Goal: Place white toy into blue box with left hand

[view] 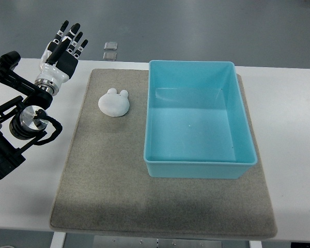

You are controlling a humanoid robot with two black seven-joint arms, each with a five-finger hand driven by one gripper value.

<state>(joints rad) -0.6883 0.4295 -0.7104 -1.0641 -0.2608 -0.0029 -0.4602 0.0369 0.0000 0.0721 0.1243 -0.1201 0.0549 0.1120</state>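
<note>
So the setup was a white table [294,129] over a grey floor [196,26], with a grey felt mat [103,181] covering most of the middle of it. The white toy [114,102] sat on that mat near its far left corner, a little rounded blob with two small ears pointing away from me. It was lying flat, nothing touching it. Just to its right, with a narrow strip of mat between them, was the blue box [199,169], open on top, sitting on the right half of the mat, its right rim reaching the mat's right edge. Nothing was inside it as far as I could see.

My left hand [64,49] was off to the left of the toy, beyond the mat's left edge and up by the table's far edge, well apart from the toy. Fingers [72,35] were straight and loosely fanned out, pointing away from me, holding nothing. The black arm linkage [20,124] ran back down toward the left edge of the view.

Two small square metal plates [111,49] lay on the floor past the table's far edge.
</note>
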